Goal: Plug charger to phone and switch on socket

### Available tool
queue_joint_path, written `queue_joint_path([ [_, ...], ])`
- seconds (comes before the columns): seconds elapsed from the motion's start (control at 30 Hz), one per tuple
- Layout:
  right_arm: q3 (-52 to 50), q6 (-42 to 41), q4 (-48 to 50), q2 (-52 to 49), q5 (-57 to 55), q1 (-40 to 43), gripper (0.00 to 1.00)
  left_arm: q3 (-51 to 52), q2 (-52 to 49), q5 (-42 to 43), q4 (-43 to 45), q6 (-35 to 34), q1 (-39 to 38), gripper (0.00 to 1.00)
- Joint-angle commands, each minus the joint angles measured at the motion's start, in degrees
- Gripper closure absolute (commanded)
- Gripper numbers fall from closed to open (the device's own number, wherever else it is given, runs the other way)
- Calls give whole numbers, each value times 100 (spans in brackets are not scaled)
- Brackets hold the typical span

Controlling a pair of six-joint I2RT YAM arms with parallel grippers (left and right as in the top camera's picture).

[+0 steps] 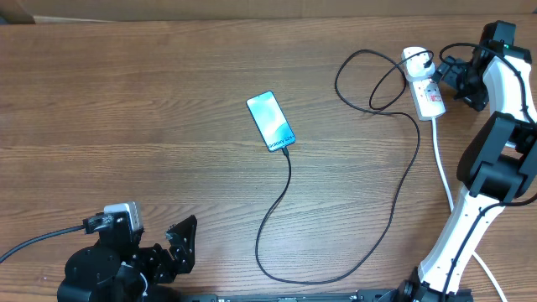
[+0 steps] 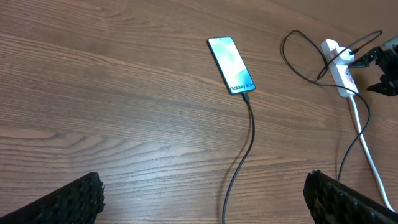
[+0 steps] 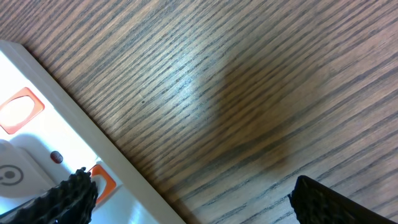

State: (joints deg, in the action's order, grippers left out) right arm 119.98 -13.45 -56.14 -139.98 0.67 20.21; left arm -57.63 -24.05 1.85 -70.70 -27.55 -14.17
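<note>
Phone flat near the middle of the bench, screen lit blue-teal, black text at the short edge nearer the front. Charger cable meeting that edge with its tip; too small to tell whether fully seated. From there, cable sweeping toward the near edge, curving right, then climbing to the far right corner and looping beside the socket. Socket lying in that corner, its thick white cord trailing toward the near edge and partly hidden behind the right arm. Orange-red switch marks visible in the right wrist view; on or off not readable. Right hand just beside the socket, fingers spread apart, gripping nothing; contact with the strip unclear. Left hand at the near left corner, fingers wide apart and empty, only their tips showing in its own view.
</note>
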Motion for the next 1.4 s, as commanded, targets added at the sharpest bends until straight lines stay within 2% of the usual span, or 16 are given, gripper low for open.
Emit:
queue_joint_path([
  [0.0, -229, 201, -208, -127, 356, -151, 0, 22, 42, -85, 26, -79, -20, 0],
  [0.67, -46, 280, -444, 55, 649, -98, 0, 22, 42, -79, 22, -79, -20, 0],
  [0.93, 140, -584, -909, 1314, 498, 142, 0, 22, 42, -81, 24, -79, -22, 0],
  [1.17, 138, -634, -1740, 2721, 542, 149, 0, 22, 42, -79, -15, -79, -20, 0],
  [1.37, 138, -629, -2476, 3720, 1270, 149, 0, 22, 42, -79, -168, -79, -20, 1],
])
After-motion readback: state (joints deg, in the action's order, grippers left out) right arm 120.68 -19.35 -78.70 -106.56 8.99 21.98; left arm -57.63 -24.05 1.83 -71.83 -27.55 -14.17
